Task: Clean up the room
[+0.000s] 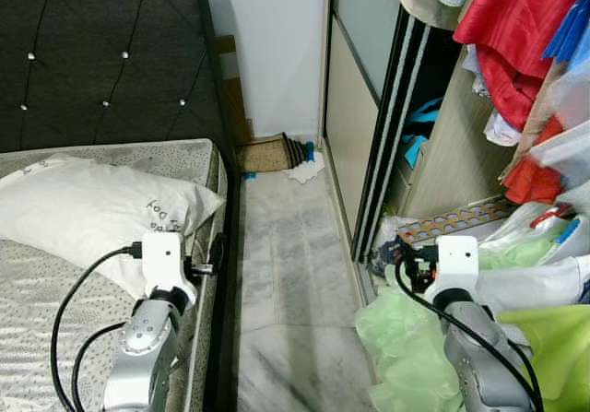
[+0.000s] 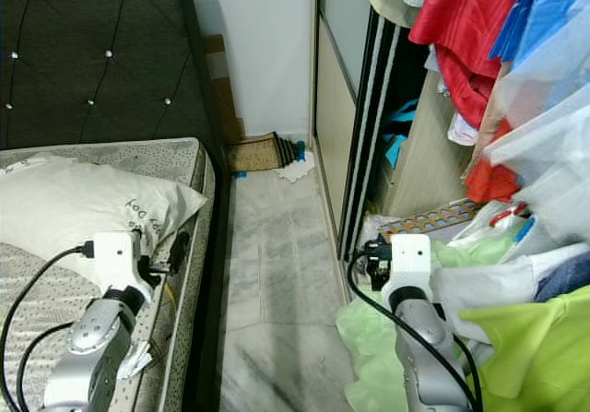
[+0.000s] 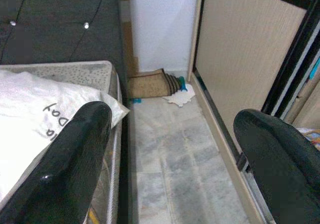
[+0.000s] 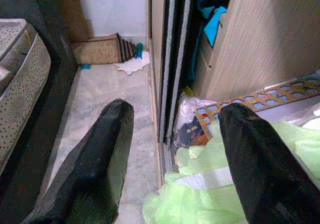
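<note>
Marble floor (image 1: 295,246) strip between bed (image 1: 207,168), wardrobe (image 1: 355,135); both hands wide, empty.

Two silver arms, metallic, rounded segments with small dark screw holes and round fastener dots on the left forearm (image 1: 143,347). Right forearm (image 1: 479,357) same silver casting, smoother. Each wrist ends in a white boxy block: left block (image 1: 162,255), right block (image 1: 457,260), rounded corners, plain, no markings readable. Black collar just behind each block. Thick black cables loop out from behind both blocks; left cable (image 1: 69,306) forms a big loop, right cable (image 1: 461,324) runs along the forearm. Left end effector (image 3: 170,149): two long glossy black fingers (image 3: 75,159), rounded tips. Right end effector (image 4: 172,149): same black fingers (image 4: 100,159), slightly matte.
</note>
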`<state>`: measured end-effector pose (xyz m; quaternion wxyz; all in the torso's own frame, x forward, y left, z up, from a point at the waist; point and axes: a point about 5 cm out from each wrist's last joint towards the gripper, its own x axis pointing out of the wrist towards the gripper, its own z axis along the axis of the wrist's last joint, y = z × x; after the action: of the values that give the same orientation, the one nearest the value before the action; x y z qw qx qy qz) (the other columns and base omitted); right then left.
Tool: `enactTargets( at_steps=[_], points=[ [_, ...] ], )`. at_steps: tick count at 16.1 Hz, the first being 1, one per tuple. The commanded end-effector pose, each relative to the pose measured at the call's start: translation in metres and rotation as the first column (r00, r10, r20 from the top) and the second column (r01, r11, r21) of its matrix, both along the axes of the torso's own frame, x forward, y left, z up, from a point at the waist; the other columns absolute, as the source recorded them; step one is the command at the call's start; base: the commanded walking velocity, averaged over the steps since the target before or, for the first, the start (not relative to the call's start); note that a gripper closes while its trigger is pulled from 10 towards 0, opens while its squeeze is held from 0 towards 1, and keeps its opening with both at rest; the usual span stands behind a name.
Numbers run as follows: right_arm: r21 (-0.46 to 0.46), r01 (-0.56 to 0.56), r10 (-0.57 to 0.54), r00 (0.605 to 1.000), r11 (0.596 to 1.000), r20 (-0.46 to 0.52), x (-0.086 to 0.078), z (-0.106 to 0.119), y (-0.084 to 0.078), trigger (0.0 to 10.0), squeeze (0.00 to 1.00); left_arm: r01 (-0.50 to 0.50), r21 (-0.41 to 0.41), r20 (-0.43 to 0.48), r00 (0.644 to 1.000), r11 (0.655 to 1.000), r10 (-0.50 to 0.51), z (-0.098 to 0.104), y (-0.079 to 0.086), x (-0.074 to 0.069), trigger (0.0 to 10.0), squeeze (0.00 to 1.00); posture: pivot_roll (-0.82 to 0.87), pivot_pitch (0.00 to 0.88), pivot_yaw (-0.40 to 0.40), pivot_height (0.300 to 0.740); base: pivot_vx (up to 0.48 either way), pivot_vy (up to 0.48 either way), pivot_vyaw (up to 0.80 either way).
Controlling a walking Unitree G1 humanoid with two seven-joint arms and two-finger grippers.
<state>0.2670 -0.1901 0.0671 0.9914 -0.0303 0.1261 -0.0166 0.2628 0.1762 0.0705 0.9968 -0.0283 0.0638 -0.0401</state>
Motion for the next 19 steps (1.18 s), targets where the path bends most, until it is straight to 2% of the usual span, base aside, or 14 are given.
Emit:
enactTargets(
  at_steps=[1, 12, 17, 19],
  points=[
    [0.004, -0.014, 0.014, 1.000, 1.000, 0.004, 0.0040, 0.0017, 0.0030, 10.0, 0.00, 0.007, -0.001, 0.003, 1.000, 1.000, -0.007, 0.0018, 0.0003, 0.0028, 10.0, 0.00, -0.20, 0.000, 0.045, 0.740, 0.000, 0.000, 0.00],
    [-0.010, -0.067, 0.067, 0.998, 0.998, 0.022, 0.0072, 0.0034, 0.0095, 10.0, 0.00, 0.046, -0.026, 0.032, 0.998, 0.999, -0.045, 0.0058, -0.0055, 0.0061, 10.0, 0.00, -0.19, 0.000, 0.047, 0.740, 0.000, 0.000, 0.00],
    [-0.012, -0.076, 0.077, 0.997, 0.997, 0.027, 0.0094, 0.0036, 0.0111, 10.0, 0.00, 0.046, -0.023, 0.036, 0.998, 0.999, -0.046, 0.0062, -0.0060, 0.0073, 10.0, 0.00, -0.19, 0.000, 0.044, 0.740, 0.000, 0.000, 0.43],
    [-0.014, -0.080, 0.080, 0.996, 0.997, 0.030, 0.0099, 0.0037, 0.0112, 10.0, 0.00, 0.049, -0.023, 0.039, 0.998, 0.999, -0.048, 0.0064, -0.0059, 0.0070, 10.0, 0.00, -0.19, 0.000, 0.044, 0.740, 0.122, 0.000, 0.00]
  ],
)
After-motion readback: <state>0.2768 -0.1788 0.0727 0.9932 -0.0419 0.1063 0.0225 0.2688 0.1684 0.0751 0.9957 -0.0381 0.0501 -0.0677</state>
